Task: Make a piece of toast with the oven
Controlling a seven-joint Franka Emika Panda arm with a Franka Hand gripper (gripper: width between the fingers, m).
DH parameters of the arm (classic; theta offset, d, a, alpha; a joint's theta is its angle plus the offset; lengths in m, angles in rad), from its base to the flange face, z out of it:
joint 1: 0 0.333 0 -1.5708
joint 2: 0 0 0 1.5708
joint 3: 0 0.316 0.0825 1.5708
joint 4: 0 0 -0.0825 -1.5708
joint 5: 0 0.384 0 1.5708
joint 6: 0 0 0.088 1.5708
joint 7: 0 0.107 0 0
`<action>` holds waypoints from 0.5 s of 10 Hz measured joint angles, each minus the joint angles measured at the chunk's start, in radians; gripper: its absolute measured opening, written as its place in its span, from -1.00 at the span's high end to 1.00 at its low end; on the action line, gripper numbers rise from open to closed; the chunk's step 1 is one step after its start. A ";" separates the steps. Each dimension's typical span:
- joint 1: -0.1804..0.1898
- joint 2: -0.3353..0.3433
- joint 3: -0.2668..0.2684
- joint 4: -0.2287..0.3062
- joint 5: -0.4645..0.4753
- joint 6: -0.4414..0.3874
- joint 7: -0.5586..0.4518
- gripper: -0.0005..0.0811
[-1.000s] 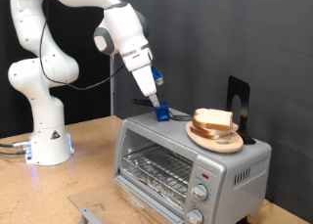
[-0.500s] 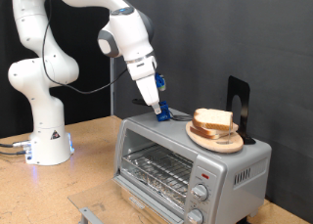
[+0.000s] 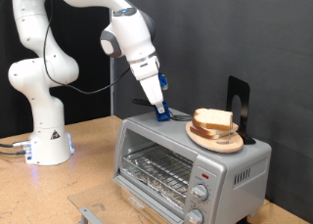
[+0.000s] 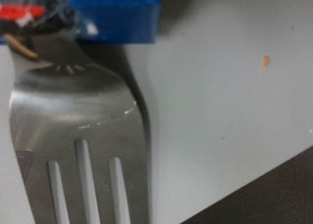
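Note:
Two slices of bread lie on a round wooden plate (image 3: 215,138) on top of the oven (image 3: 186,160), towards the exterior view's right. The oven's glass door is open, folded down, and the wire rack shows inside. My gripper (image 3: 160,109) points down at the oven's top at its back left, its tip at a small blue block (image 3: 163,114) resting there. The wrist view shows this blue block (image 4: 112,14) and a slotted metal utensil (image 4: 83,136) lying flat on the grey oven top. The fingers are visible in the exterior view.
A black upright stand (image 3: 238,105) sits on the oven top behind the plate. Round knobs (image 3: 201,193) run down the oven's right panel. The arm's white base (image 3: 47,136) stands on the wooden table at the exterior view's left.
The arm's wrist has shifted slightly to the exterior view's right and down; the tip stays at the blue block. The bread, plate and oven have not moved.

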State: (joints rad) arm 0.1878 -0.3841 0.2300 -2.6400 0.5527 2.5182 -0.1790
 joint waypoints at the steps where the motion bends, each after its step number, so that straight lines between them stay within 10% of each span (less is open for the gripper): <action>1: -0.001 0.005 0.009 -0.008 -0.009 0.036 0.002 -0.99; 5: -0.006 0.039 0.031 -0.022 -0.026 0.121 0.014 -0.99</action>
State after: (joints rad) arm 0.1823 -0.3447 0.2612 -2.6619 0.5265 2.6397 -0.1651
